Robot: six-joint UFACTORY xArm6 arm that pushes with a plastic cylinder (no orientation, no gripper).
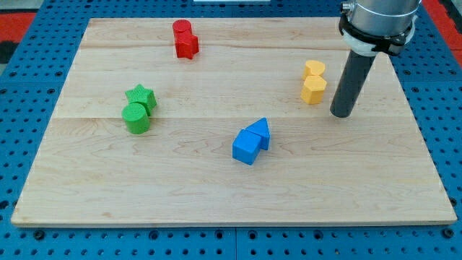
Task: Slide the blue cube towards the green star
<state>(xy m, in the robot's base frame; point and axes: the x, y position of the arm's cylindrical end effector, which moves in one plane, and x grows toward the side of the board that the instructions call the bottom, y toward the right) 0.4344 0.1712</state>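
Observation:
The blue cube [245, 147] lies near the board's middle, touching a blue triangular block [260, 131] at its upper right. The green star [141, 96] is at the view's left, touching a green cylinder [136, 118] just below it. My tip [341, 114] rests on the board at the view's right, well to the right of and a little above the blue cube, just right of the yellow blocks. It touches no block.
A yellow heart [314, 69] and a yellow hexagonal block [313, 90] sit together left of my tip. A red cylinder [181, 29] and a red star-like block [187, 45] sit near the top edge. The wooden board [231, 195] lies on a blue pegboard.

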